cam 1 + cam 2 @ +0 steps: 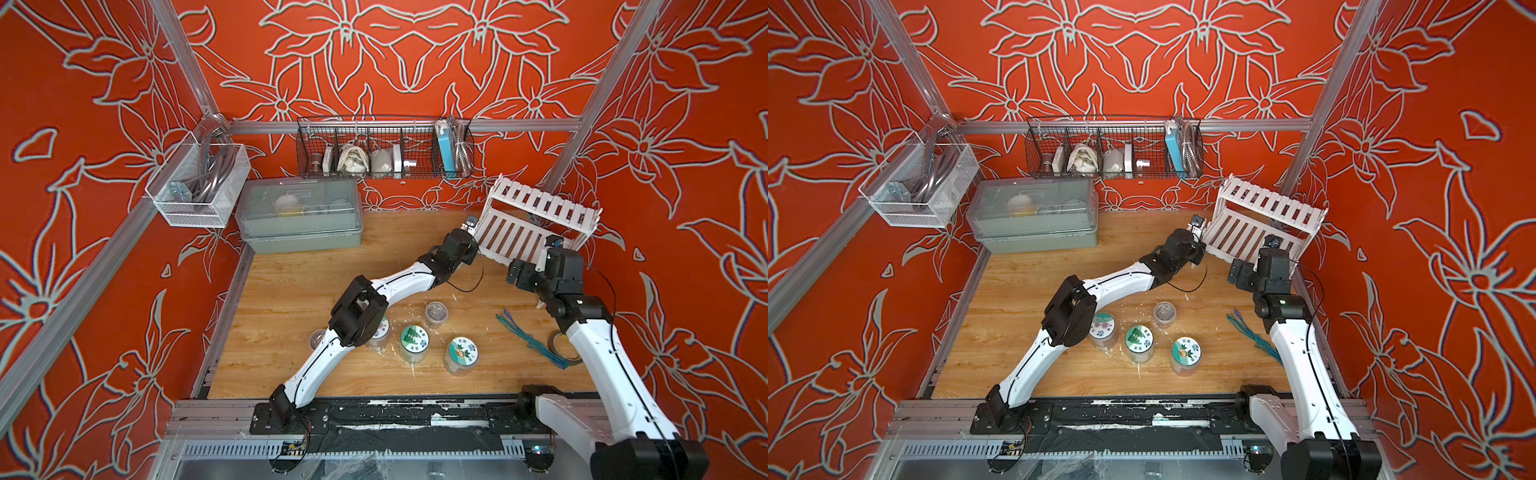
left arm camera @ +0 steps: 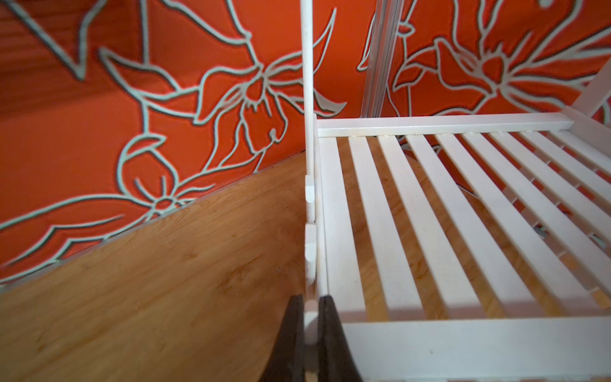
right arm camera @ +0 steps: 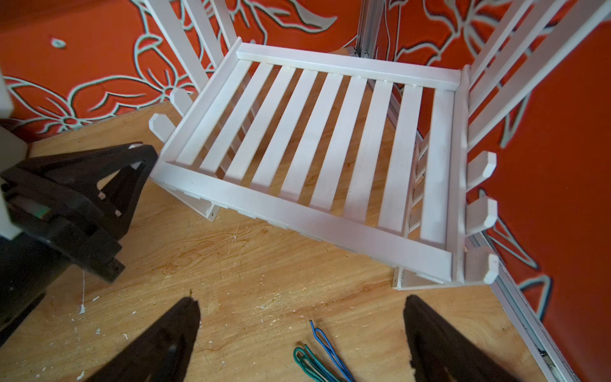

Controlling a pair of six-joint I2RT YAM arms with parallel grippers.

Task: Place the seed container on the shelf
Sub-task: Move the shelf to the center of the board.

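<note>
The shelf [image 1: 536, 220], a white slatted two-tier rack, sits in the back right corner and looks tipped back toward the wall. My left gripper [image 2: 310, 299] is shut on a thin white slat end of the shelf's left side panel [image 2: 309, 198]; it shows in both top views [image 1: 471, 224] [image 1: 1198, 222]. In front of the shelf's lower board [image 3: 314, 139], my right gripper [image 3: 299, 304] stands open over bare wood, holding nothing. Three jars with printed lids [image 1: 414, 340] [image 1: 462, 352] [image 1: 380, 328] stand near the table's front. I cannot tell which is the seed container.
A small clear cup [image 1: 435, 312] stands behind the jars, another [image 1: 318, 338] beside the left arm. Blue and green wires [image 1: 532, 340] and a tape roll [image 1: 559, 340] lie by the right arm. A grey lidded box [image 1: 299, 216], a black wire basket [image 1: 384, 149] and a white mesh basket [image 1: 197, 187] sit along the back.
</note>
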